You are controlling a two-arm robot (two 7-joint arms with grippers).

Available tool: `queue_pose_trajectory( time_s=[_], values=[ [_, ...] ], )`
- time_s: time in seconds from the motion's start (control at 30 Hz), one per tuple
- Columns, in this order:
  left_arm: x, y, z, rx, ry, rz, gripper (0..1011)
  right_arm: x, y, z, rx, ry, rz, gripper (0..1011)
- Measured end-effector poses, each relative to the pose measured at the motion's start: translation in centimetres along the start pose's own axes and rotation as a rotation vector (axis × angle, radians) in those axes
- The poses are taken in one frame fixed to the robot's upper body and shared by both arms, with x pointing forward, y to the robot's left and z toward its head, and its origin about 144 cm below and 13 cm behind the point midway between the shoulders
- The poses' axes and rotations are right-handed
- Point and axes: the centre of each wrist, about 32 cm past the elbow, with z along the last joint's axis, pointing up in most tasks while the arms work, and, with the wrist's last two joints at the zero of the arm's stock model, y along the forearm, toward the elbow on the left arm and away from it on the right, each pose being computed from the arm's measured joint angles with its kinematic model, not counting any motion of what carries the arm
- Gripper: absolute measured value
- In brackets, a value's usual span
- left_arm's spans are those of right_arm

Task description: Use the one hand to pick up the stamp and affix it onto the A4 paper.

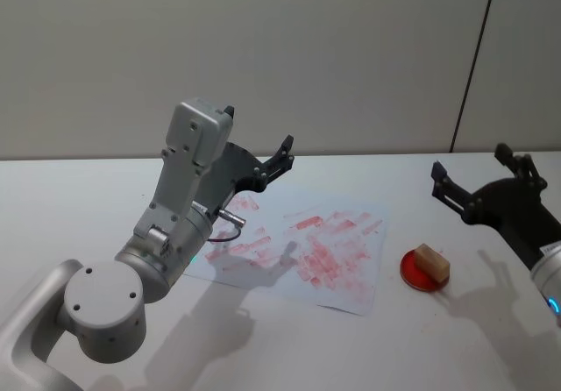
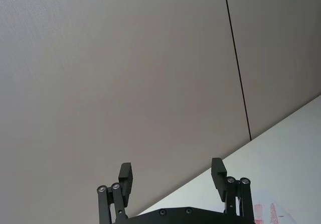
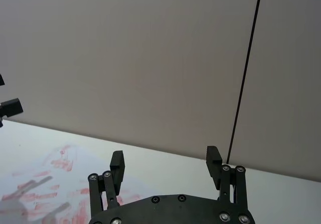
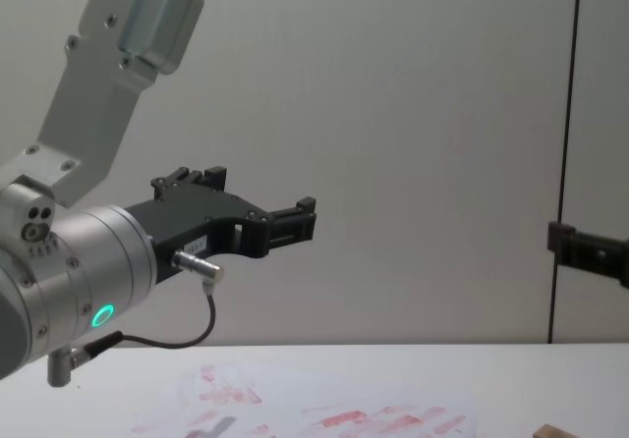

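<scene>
— Head, chest?
— I read head high, looking down on the white red-smudged paper sheet [image 1: 307, 246]; chest low, level across it.
— Wrists?
— Both tilt up at the grey wall panel [image 2: 125, 73], sharing its thin black seam [image 2: 236, 63].

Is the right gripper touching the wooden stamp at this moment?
Apart. The head view shows the right gripper open and held up in the air, with bare table between it and the stamp, which rests on a red pad.
</scene>
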Motion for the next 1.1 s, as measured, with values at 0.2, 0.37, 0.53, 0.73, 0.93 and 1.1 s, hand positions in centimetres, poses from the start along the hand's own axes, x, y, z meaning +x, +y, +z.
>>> queue_pose_trajectory(
  time_s=[0.2,0.37,0.53,0.73,0.93,1.1],
  values=[
    [0.0,0.0,0.0,0.0,0.0,0.0,1001,0.0,-1.2,0.0,-0.057,-0.004,0.001,1001],
    [0.0,0.0,0.0,0.0,0.0,0.0,1002,0.1,-2.1,-0.2,-0.114,-0.013,0.003,1001],
    [0.0,0.0,0.0,0.0,0.0,0.0,1001,0.2,-2.6,-0.5,-0.177,-0.029,0.003,1001],
    [0.0,0.0,0.0,0.0,0.0,0.0,1001,0.2,-2.5,-1.1,-0.237,-0.049,0.004,1001],
    [0.0,0.0,0.0,0.0,0.0,0.0,1001,0.0,-1.8,-1.9,-0.291,-0.071,0.021,1001],
    [0.0,0.0,0.0,0.0,0.0,0.0,1001,-0.1,-1.0,-2.6,-0.331,-0.087,0.038,1001]
  ],
)
